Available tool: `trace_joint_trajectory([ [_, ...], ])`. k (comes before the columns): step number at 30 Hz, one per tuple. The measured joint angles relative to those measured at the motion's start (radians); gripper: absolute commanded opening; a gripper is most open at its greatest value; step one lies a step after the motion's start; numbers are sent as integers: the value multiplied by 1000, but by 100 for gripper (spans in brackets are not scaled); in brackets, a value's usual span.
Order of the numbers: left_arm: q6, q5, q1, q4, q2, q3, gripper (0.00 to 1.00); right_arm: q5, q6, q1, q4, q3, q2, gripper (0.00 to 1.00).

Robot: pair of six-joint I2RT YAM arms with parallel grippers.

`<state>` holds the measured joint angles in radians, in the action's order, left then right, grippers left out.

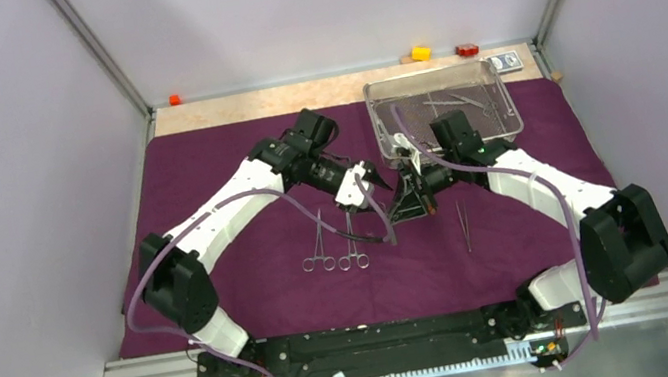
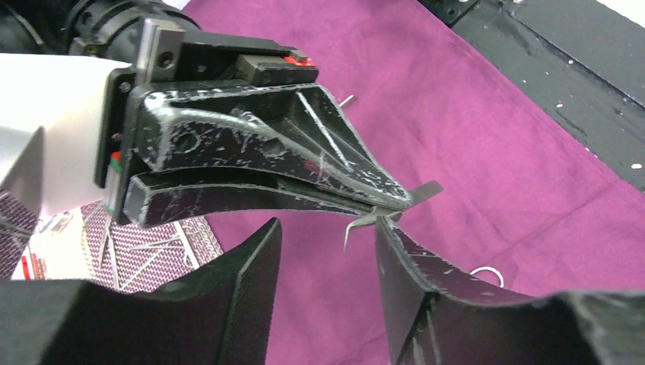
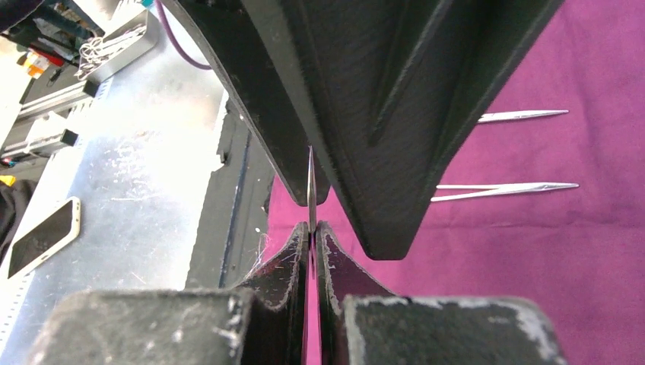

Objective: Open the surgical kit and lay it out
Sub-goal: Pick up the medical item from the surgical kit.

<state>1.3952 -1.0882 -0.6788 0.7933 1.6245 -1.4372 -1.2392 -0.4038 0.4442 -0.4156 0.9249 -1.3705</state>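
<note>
**Inspector:** Grippers?

**Onlooker:** Right gripper [image 3: 312,232] is clamped tight on a thin steel instrument [image 2: 426,190], just off the tray's [image 1: 433,74] near-left corner. Left gripper [image 2: 325,228] stands about half open, with its fingers either side of that instrument's tip. I cannot confirm contact.

**Inspector:** The kit?

**Onlooker:** The cloth [image 1: 235,164] is spread flat beneath the tray, running well to its left and nearward. Steel pieces [image 1: 464,105] lie inside the tray. Two clamps [image 1: 335,249] lie side by side on the cloth, nearward and left of the tray. Tweezers [image 1: 463,226] lie nearward of the tray, apart from the clamps.
</note>
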Motion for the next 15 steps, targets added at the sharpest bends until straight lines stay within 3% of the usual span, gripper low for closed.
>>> trace_joint_trajectory([
  [5,43,14,-12,54,11,-3,36,10,-16,0,-19,1,-5,0],
  [15,84,40,-23,126,32,-24,22,21,-27,0,-36,5,-21,0],
])
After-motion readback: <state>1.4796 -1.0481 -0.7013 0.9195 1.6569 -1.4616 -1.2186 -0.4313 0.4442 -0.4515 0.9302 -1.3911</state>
